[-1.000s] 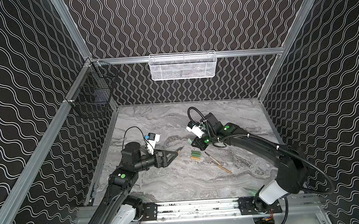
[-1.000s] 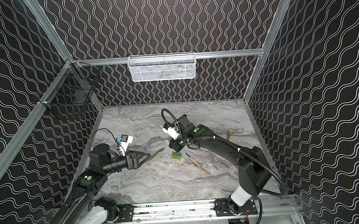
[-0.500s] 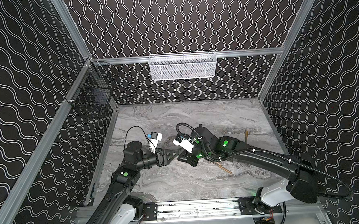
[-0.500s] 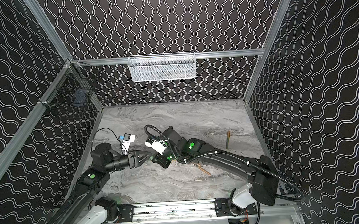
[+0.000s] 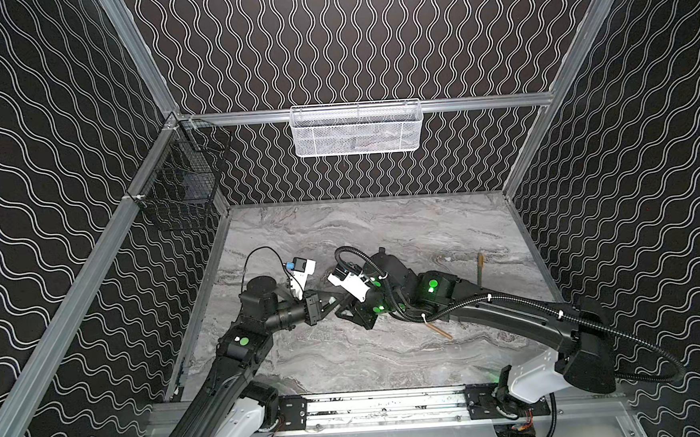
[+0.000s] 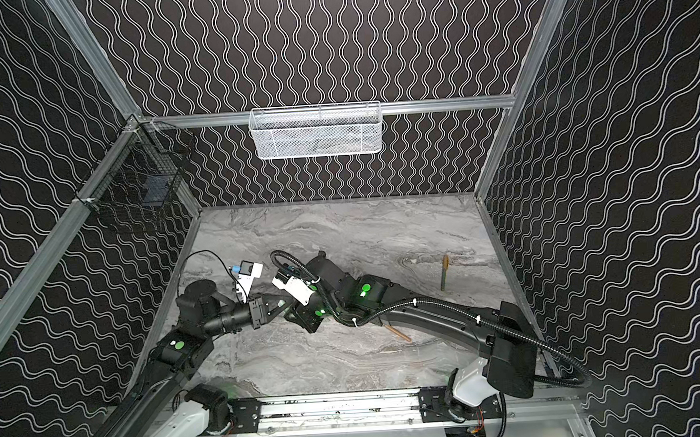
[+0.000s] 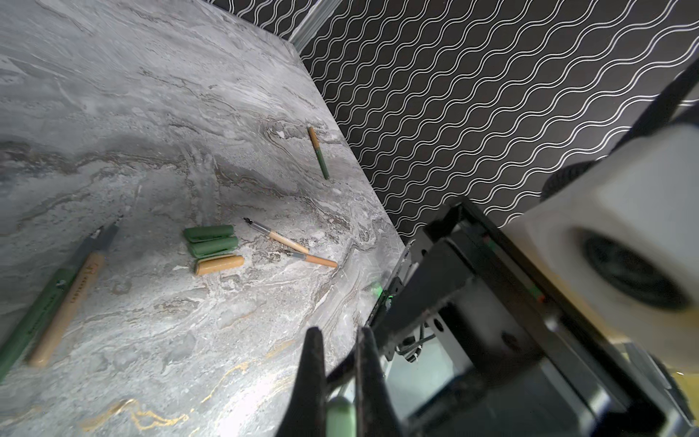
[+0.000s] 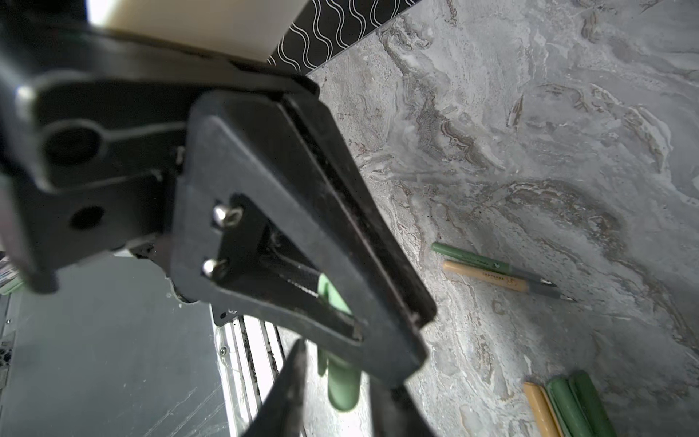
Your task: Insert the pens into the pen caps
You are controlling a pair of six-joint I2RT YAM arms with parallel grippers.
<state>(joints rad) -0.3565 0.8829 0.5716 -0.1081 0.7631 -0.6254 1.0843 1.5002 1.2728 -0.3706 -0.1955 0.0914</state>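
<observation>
pale green cap (image 7: 340, 414) in the left claw (image 7: 339, 340), right claw (image 8: 340, 372) open around it

the left claw is closed tight on the pale green cap, which is pinched between its two fingers above the grey marble worktop (image 7: 159, 113). the right claw faces it tip to tip. its fingers stand part open on either side of the same cap, with a gap showing beside one finger (image 8: 293, 378), so it grips nothing. in both top views the two claws sit left of the worktop's middle.

three loose caps (image 7: 213, 248), two green and one orange, lie side by side, touching. just beside them two orange pens (image 7: 281, 240) lie at a slight angle, nearly touching. a green pen (image 7: 36, 318) and an orange pen (image 7: 70, 299) lie side by side. a pen part orange, part green (image 5: 480, 266) lies alone near the right wall.
</observation>
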